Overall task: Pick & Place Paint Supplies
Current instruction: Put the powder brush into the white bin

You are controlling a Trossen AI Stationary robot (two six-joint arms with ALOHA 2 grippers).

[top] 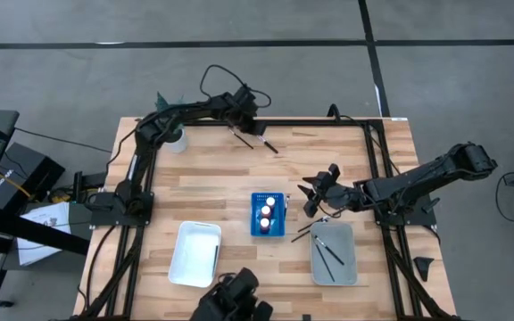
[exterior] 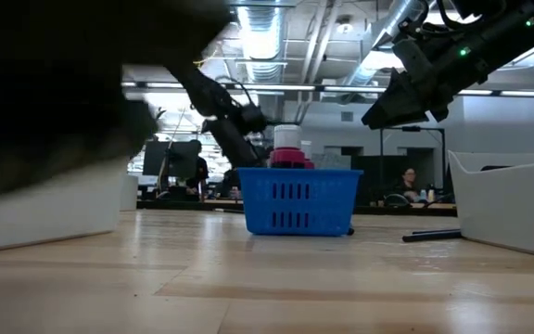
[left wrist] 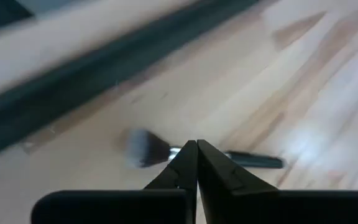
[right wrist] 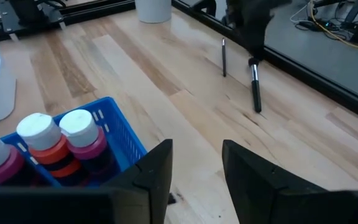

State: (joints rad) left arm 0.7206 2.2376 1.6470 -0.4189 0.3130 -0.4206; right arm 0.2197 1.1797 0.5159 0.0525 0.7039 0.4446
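A dark-handled brush [left wrist: 253, 160] with a pale bristle head [left wrist: 143, 148] lies flat on the wood near the table's far edge [top: 266, 144]. My left gripper [left wrist: 196, 144] is shut, with its tips in front of the brush's middle. A thinner brush [right wrist: 224, 56] lies beside it. Three paint bottles [right wrist: 79, 127] with white caps stand in the blue rack [top: 269, 230] at the table's middle. My right gripper [right wrist: 197, 155] hovers open just right of the rack, with nothing between its fingers. My left gripper comes slanting down from the table's left side, shut, over the brush's metal collar [left wrist: 174, 151], next to the bristles. The brush runs crosswise to the seam between the fingers. The tips hide that spot, so I cannot tell whether they touch the brush.
A grey tray [top: 350, 267] at the near right holds two brushes [top: 328, 252]. Another brush [exterior: 431, 235] lies on the table between the tray and the rack. A white tray [top: 194, 254] sits near left, and a white cup [top: 177, 140] stands far left. A black frame rail [right wrist: 303, 68] runs along the far edge.
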